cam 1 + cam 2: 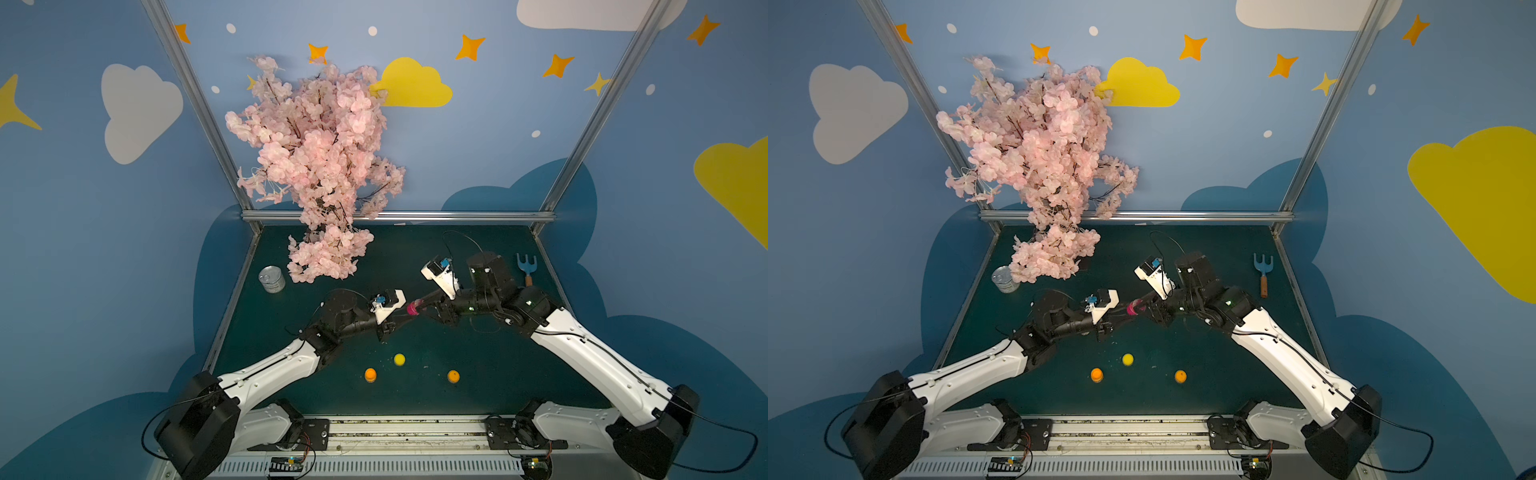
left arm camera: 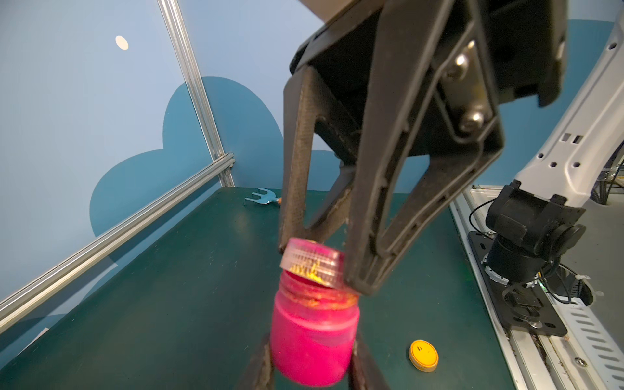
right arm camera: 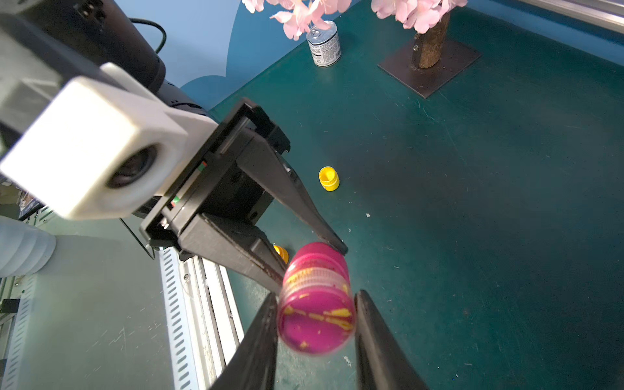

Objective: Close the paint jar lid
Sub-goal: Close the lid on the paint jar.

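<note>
Pink jar (image 2: 314, 337) is at lower centre of the left wrist view, with the left gripper (image 2: 312, 358) clamped on its body. The right gripper (image 2: 320, 266) is closed on the lid (image 2: 312, 261), which sits tilted over the jar mouth with one edge raised. Recommendation: level the lid square to the threads before turning, press lightly, and keep the jar grip firm. Cross-threading is the likely fault.
</note>
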Robot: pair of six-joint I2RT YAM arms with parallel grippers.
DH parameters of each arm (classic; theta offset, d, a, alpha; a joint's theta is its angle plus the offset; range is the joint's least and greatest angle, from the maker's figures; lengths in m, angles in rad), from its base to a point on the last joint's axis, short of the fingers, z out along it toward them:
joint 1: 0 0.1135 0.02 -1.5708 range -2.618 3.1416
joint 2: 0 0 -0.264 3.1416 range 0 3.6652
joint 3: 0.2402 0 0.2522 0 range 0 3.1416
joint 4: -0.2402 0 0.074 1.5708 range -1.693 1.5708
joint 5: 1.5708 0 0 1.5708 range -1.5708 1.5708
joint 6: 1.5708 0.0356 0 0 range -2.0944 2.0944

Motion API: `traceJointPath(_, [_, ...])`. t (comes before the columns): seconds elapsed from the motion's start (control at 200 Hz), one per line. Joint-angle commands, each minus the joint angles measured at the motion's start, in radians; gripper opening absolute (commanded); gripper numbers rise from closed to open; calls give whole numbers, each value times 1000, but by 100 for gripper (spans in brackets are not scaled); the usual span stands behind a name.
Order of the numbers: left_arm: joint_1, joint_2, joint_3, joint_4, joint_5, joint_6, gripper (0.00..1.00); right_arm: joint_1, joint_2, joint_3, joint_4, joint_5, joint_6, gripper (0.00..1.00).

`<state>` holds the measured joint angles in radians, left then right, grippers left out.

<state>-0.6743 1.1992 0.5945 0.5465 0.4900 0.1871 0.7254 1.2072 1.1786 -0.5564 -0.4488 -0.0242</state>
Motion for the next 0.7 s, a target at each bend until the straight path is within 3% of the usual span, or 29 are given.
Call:
traceJointPath(0.0, [-2,7,43,9,30,10,23,12,15,26,4,-18,-13,34])
traceJointPath(0.696, [31,-27,159,-268,149,112,22,38,55,62,-140,7,-143,33])
